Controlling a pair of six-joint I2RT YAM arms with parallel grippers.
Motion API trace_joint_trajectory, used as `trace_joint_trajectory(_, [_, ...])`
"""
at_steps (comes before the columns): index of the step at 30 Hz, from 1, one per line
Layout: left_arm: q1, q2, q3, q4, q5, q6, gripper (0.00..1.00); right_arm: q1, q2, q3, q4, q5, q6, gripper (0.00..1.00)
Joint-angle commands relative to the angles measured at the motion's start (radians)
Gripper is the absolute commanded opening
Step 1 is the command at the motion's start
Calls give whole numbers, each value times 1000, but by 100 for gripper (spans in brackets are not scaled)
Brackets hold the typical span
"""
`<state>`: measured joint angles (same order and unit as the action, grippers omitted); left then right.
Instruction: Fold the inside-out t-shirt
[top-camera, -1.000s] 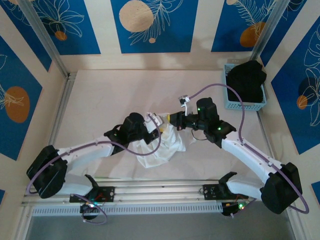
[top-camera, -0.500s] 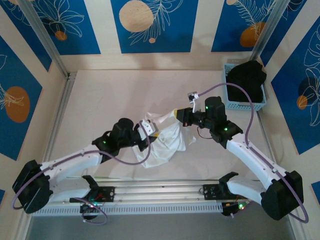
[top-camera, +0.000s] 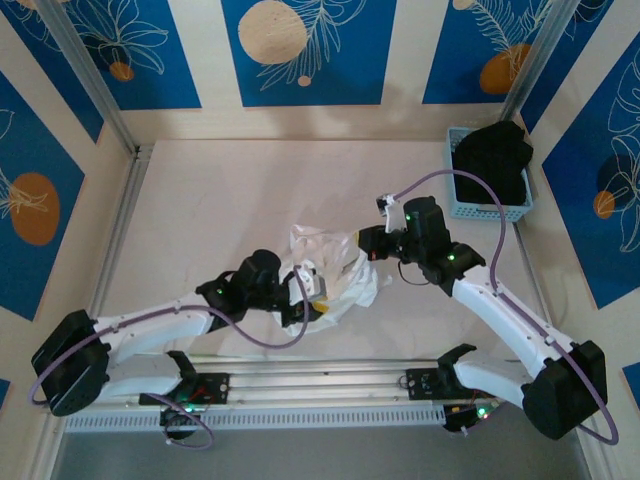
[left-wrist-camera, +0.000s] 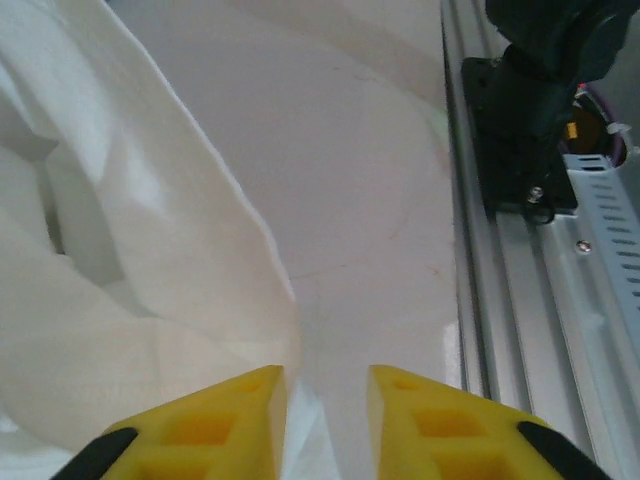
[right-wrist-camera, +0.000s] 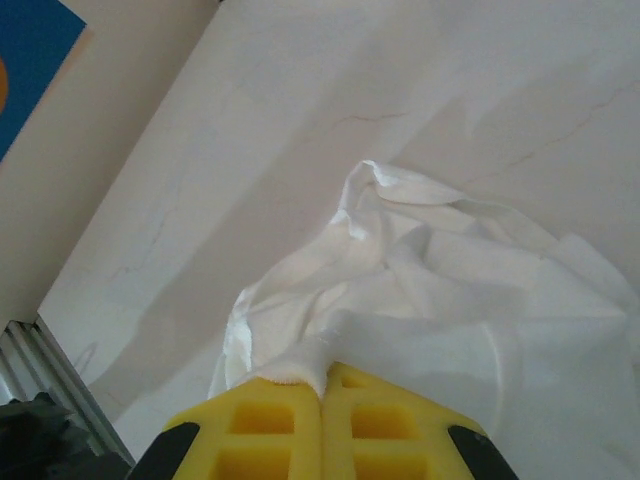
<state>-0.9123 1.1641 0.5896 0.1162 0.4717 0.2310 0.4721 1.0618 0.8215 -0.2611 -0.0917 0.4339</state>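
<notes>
The inside-out t-shirt (top-camera: 335, 268) is a white crumpled heap on the table's middle, near the front. My right gripper (top-camera: 363, 243) sits at its right upper edge. In the right wrist view the right gripper (right-wrist-camera: 323, 372) is shut on a pinched edge of the t-shirt (right-wrist-camera: 430, 270), which spreads out beyond it. My left gripper (top-camera: 307, 300) is low at the heap's near left side. In the left wrist view the left gripper (left-wrist-camera: 325, 378) has its jaws apart, with the t-shirt (left-wrist-camera: 120, 270) lying to their left and a thin fold reaching into the gap.
A light blue basket (top-camera: 490, 212) at the back right holds a black garment (top-camera: 492, 160). An aluminium rail (top-camera: 320, 372) runs along the table's near edge, and in the left wrist view the rail (left-wrist-camera: 500, 300) is close on the right with a black mount (left-wrist-camera: 530, 110).
My left gripper has dropped from the shirt's upper left to its near side and its jaws are slightly less open. The right gripper shifted slightly right and held on; the shirt is bunched differently.
</notes>
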Motion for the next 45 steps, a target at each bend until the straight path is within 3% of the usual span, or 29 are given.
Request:
trace_joint_trajectory(1, [-7, -74, -46, 105, 63, -48, 35, 6, -36, -15, -9, 11, -2, 0])
trace_joint_trajectory(8, [-7, -178, -97, 179, -119, -251, 47, 75, 18, 5, 126, -31, 79, 0])
trace_joint_trajectory(15, [-8, -270, -140, 97, -450, -468, 51, 155, 115, 88, 169, 8, 100, 0])
trace_joint_trajectory(18, [-7, -313, -184, 91, -552, -540, 60, 167, 145, 113, 181, 12, 105, 0])
trace_joint_trajectory(22, [-2, -329, -194, 65, -558, -550, 65, 171, 171, 133, 185, 12, 104, 0])
trace_joint_trajectory(26, [26, -309, -182, 35, -547, -555, 62, 166, 170, 149, 163, 18, 87, 0])
trace_joint_trajectory(35, [39, -214, -189, 179, -294, -507, 59, 138, 133, 133, 137, -3, 7, 0])
trace_joint_trajectory(42, [55, -185, -177, 147, -391, -498, 45, 119, 113, 105, 132, -37, -58, 0])
trace_joint_trajectory(45, [80, -167, -166, 157, -343, -510, 45, 110, 107, 90, 137, -51, -68, 0])
